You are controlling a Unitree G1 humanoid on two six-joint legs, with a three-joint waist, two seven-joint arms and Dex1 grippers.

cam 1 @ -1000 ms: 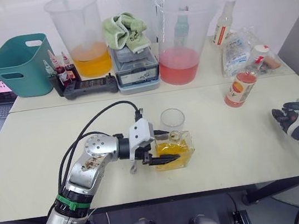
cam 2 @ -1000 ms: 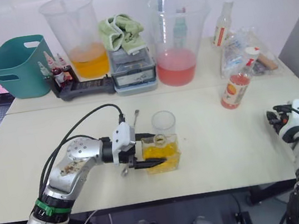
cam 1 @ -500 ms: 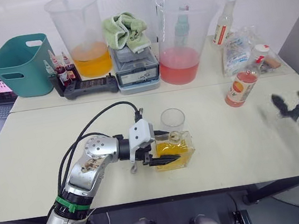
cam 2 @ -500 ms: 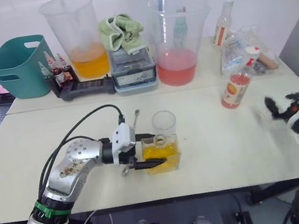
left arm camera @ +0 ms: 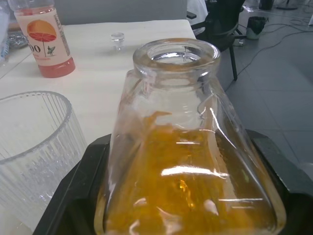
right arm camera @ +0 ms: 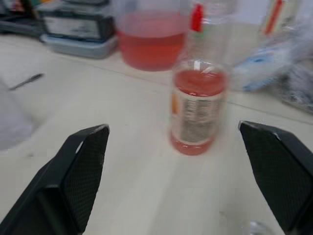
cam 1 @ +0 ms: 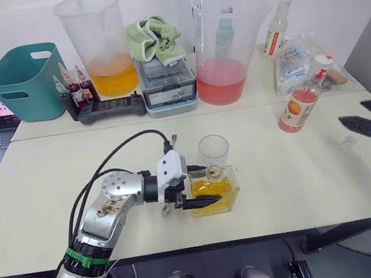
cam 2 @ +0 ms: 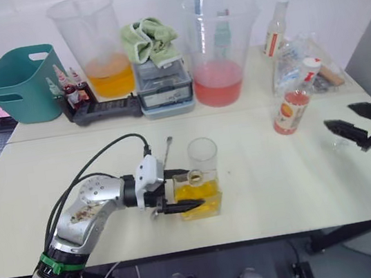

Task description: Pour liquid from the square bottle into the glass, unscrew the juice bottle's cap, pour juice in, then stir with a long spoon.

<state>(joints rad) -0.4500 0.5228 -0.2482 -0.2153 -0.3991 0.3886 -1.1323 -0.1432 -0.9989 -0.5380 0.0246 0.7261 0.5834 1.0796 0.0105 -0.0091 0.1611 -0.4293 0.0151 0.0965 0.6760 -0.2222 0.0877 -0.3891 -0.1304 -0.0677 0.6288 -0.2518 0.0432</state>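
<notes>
The left hand (cam 1: pixel 198 201) is clamped on the square bottle (cam 1: pixel 214 189) at centre frame, just below the glass (cam 1: pixel 213 151). The right hand (cam 2: pixel 353 126), fingers spread wide, has swung up from the lower right to the right edge, now aimed at the juice bottle (cam 2: pixel 290 110). So the first pour hasn't begun, yet the juice grab looks lined up.
</notes>
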